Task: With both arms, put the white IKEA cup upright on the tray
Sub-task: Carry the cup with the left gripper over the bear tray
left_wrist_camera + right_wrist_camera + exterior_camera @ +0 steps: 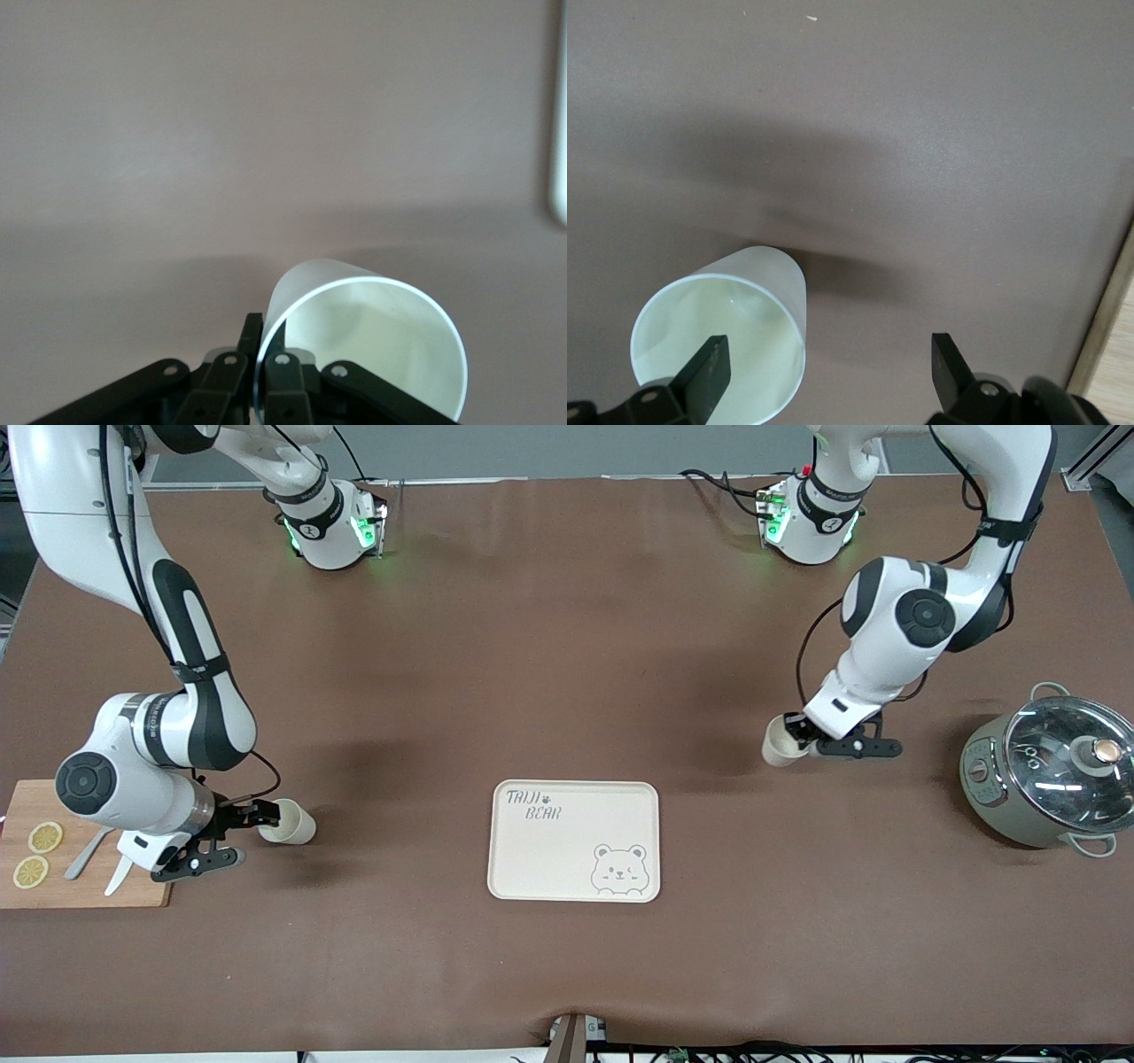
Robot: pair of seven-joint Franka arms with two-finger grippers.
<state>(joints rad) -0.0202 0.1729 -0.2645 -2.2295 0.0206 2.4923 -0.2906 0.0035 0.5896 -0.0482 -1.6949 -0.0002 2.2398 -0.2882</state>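
Observation:
Two white cups are upright, one on the brown table and one held above it. One cup point(781, 742) is toward the left arm's end; my left gripper point(800, 732) is shut on its rim, one finger inside and one outside, as the left wrist view shows at the gripper point(263, 341) and cup point(372, 341). The other cup point(291, 823) is toward the right arm's end. My right gripper point(257, 820) is open at its mouth, and in the right wrist view point(828, 363) one finger is in front of the cup's point(731, 341) opening. The cream tray point(567, 868) with a bear drawing lies between them, bare.
A wooden cutting board point(133, 890) with lemon slices point(44, 837) and cutlery lies under the right arm's wrist; its edge shows in the right wrist view point(1109, 341). A grey pot with a glass lid point(1050, 775) stands at the left arm's end. The tray's edge point(558, 133) shows in the left wrist view.

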